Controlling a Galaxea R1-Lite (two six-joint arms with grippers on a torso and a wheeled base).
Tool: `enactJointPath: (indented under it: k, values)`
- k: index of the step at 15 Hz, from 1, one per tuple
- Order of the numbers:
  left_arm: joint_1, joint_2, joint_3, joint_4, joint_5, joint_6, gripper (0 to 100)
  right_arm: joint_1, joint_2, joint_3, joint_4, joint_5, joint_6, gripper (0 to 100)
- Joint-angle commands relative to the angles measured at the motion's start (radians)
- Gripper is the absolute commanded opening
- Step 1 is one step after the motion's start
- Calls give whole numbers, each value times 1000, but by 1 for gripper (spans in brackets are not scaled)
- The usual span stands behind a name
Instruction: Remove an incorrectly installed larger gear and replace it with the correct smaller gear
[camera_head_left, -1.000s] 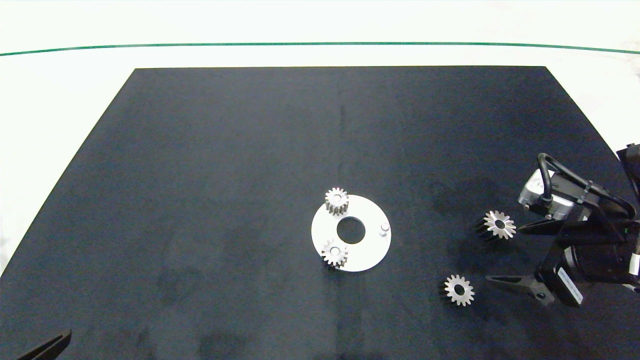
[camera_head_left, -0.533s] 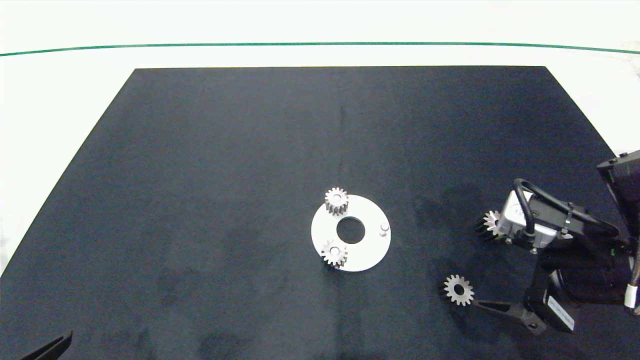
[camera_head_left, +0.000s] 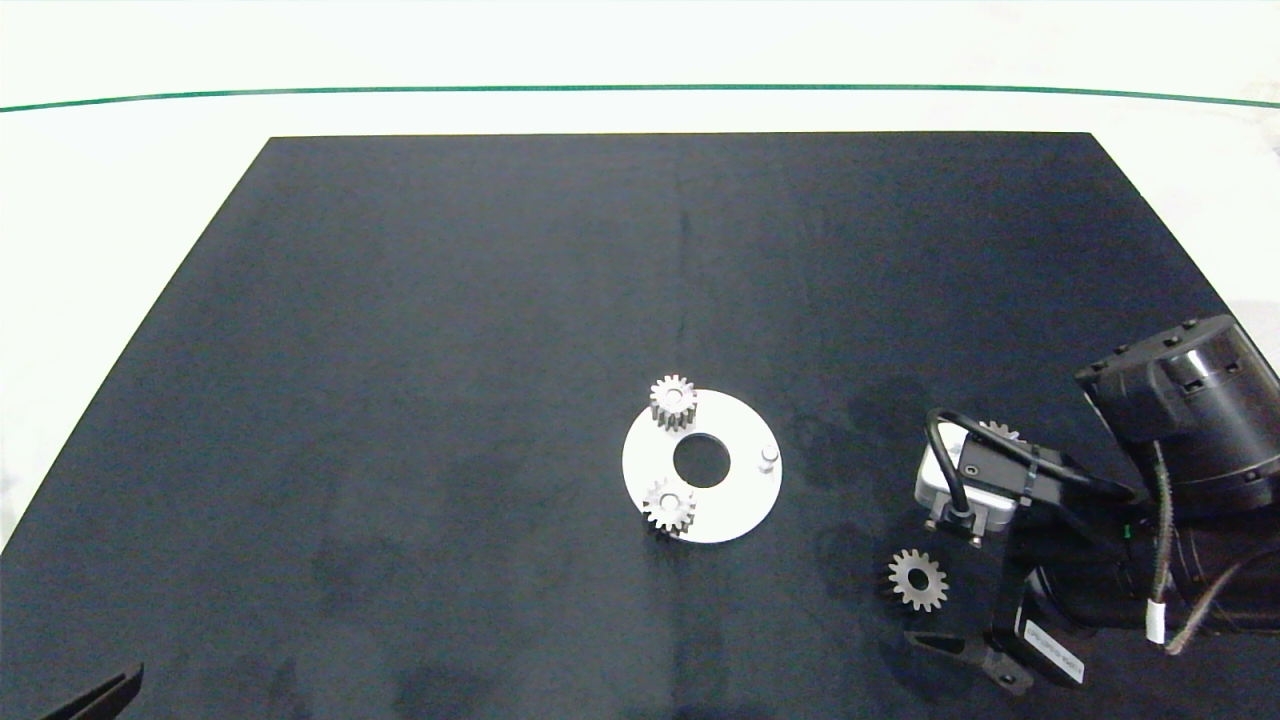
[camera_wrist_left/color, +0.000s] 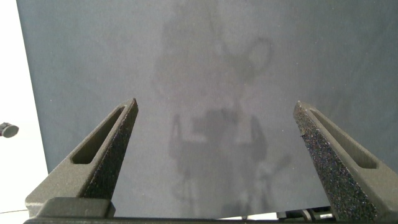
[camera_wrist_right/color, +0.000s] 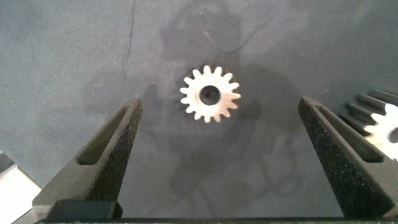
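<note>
The larger gear, the wide silver one with pointed star-like teeth (camera_wrist_right/color: 387, 127), is already off the round white plate (camera_head_left: 745, 505) and lies on the black tabletop (camera_head_left: 450, 300). So the step in hand looks like picking up the replacement — the small silver blunt-toothed spur gear (camera_wrist_right/color: 210, 94).

The right claw (camera_wrist_right/color: 221, 162) hangs over that smaller gear with its fingers spread wide, holding nothing and touching nothing. In the right wrist view the smaller gear lies flat between the two grey fingers, ahead of their tips, roughly midway. The larger gear sits just outside one finger, close beside it.

Next, the claw probably needs to centre on the smaller gear, come down and close across its teeth — without nudging the larger gear. Then it goes to the bare silver peg (camera_head_left: 768, 457) on the plate, where two like gears (camera_head_left: 672, 400) already sit.

The left claw (camera_wrist_left/color: 217, 146) is parked apart, wide open and empty.
</note>
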Motion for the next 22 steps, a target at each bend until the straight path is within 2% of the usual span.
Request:
enactJointPath:
  k: [1,6,11,22]
  values:
    - [0,-3,2,2,0,0,100,8,58,1,-21,-24,-3,100]
    - [0,-5,2,1,0,0,100,12,72,6,-26,-39,-3,100]
    - [0,-5,2,-1,0,0,100,14,86,15,-26,-76,-3,90]
    - [1,-9,2,1,0,0,100,20,86,87,-147,-73,-3,67]
